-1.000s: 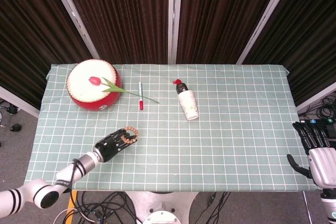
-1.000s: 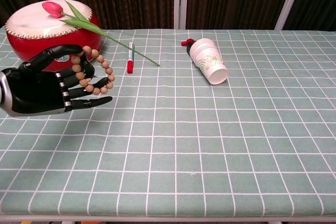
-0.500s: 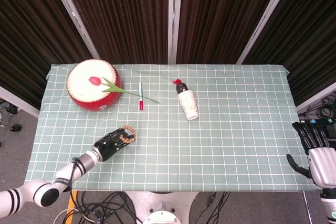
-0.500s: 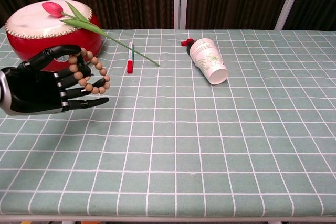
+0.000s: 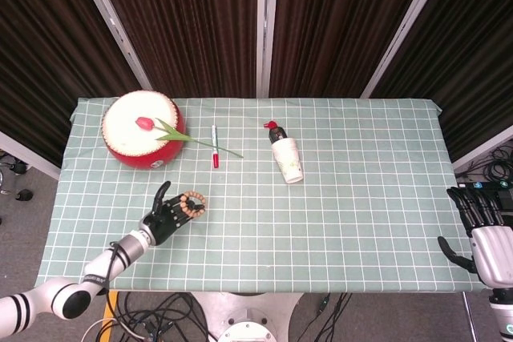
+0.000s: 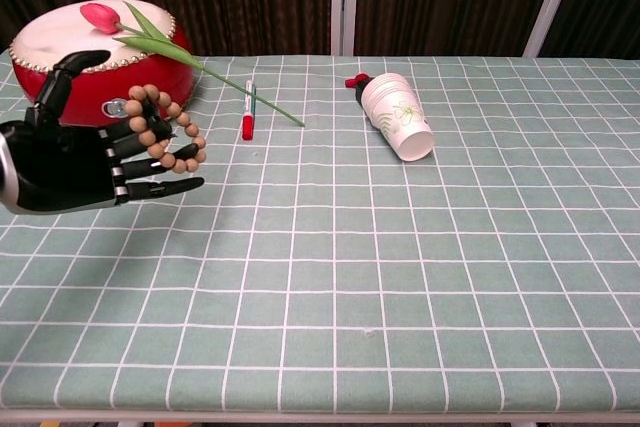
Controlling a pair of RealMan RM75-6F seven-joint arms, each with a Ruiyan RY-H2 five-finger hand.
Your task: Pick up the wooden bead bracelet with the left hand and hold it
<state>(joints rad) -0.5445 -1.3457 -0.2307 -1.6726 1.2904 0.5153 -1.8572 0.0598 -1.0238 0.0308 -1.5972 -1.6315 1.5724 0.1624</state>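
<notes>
wooden bead bracelet [image 6: 160,130]: ring of round, matte tan beads, looped over the fingers of the black jointed left hand [image 6: 75,162], held above the checked cloth table [image 6: 400,277] near its front-left corner | right hand [image 5: 485,234]: fingers spread, empty, head view only, off the right edge

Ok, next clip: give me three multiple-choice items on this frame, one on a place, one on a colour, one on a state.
1. Where does the tulip's bloom lie?
A. on the drum
B. inside the cups
C. in the right hand

2. What colour is the marker's cap?
A. blue
B. red
C. yellow

3. How are the paper cups?
A. upright
B. on their side
C. crushed flat

Answers:
1. A, the tulip lies across the drum.
2. B, the marker ends in red.
3. B, the paper cups lie sideways, base toward the chest camera.
</notes>
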